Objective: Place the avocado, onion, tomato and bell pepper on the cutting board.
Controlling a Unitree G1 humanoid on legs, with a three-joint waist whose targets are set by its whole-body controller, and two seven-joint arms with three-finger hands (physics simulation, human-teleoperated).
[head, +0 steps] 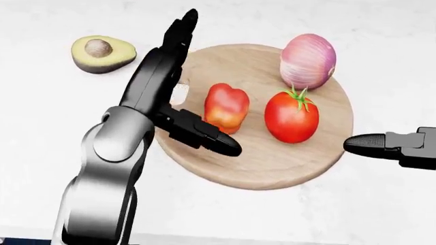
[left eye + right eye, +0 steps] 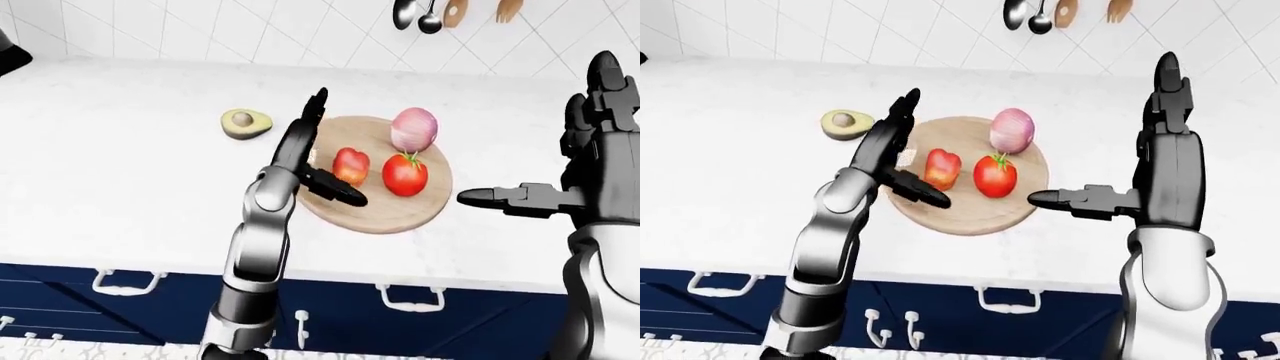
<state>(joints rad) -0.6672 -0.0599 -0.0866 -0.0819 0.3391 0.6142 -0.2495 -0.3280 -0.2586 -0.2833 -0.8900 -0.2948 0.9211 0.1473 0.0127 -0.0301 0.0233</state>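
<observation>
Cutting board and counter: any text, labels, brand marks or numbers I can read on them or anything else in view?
None. No readable text in any view.
The cutting board is plain wood.
The avocado, onion, tomato and bell pepper bear no stickers.
The counter, the tiled wall and the drawers are unmarked.

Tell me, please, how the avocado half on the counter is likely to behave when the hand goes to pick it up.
The avocado lies cut face up, pit showing, on its rounded skin side, so it may rock or tilt when nudged. Its smooth, curved skin could slip between the fingers. It looks small and probably light, unlikely to roll far.
</observation>
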